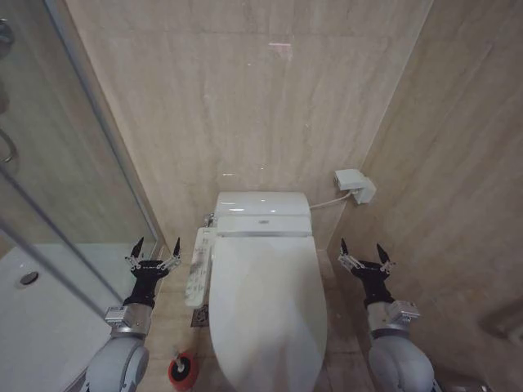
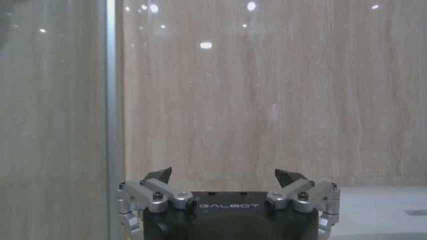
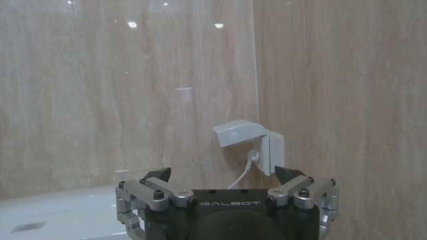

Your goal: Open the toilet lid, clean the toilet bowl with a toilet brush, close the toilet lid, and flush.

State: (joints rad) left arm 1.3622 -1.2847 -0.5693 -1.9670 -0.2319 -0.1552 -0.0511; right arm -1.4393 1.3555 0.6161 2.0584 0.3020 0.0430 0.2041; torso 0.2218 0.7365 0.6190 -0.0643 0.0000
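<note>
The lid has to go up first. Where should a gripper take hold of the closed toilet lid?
Probably the toilet lid at its side edge near the front, far from the hinge at the tank end; the open right gripper hovers beside that flank.

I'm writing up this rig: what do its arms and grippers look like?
Both match: left gripper and right gripper have black pointed fingertips on silver bolted linkages, with a black body marked GALBOT. Behind sit silver wrist collars and rounded grey arm shells.

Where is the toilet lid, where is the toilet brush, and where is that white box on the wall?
toilet lid (image 1: 265, 306): head view, middle of its closed top.
toilet brush (image 1: 183, 369): head view, its red cup holder on the floor.
white box (image 3: 245, 136): right wrist view, its flip cover.
</note>
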